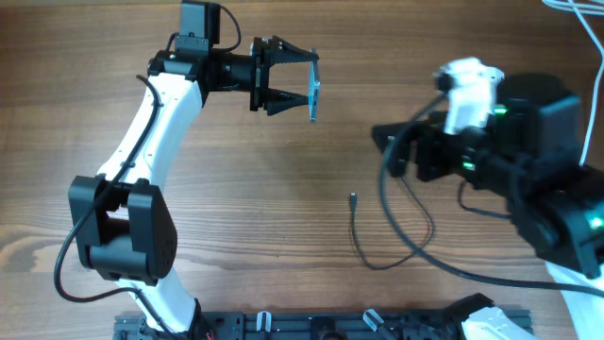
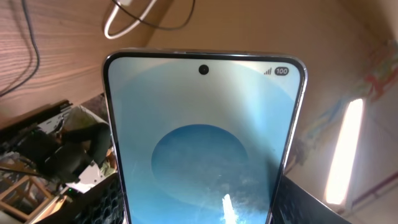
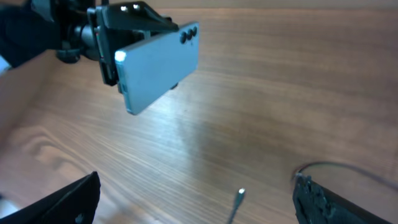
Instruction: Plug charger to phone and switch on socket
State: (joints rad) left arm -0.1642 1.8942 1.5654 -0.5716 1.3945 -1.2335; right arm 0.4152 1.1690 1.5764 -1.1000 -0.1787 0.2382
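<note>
My left gripper (image 1: 304, 76) is shut on the phone (image 1: 315, 94) and holds it on edge above the table. The left wrist view shows its teal screen (image 2: 199, 137) close up. The right wrist view shows its silver back (image 3: 158, 62) in the black jaws. The charger's thin black cable (image 1: 363, 250) lies on the wood, with its plug tip (image 1: 352, 197) pointing at the far side. My right gripper (image 1: 384, 151) is open and empty, and the plug tip (image 3: 240, 195) lies on the table well below it. The socket itself is not in view.
A thick white cord (image 1: 578, 21) runs off the top right corner, and a loop of it shows in the left wrist view (image 2: 124, 22). The right arm's black cables (image 1: 415, 222) loop over the wood near the charger. A black rail (image 1: 311, 326) lines the front edge.
</note>
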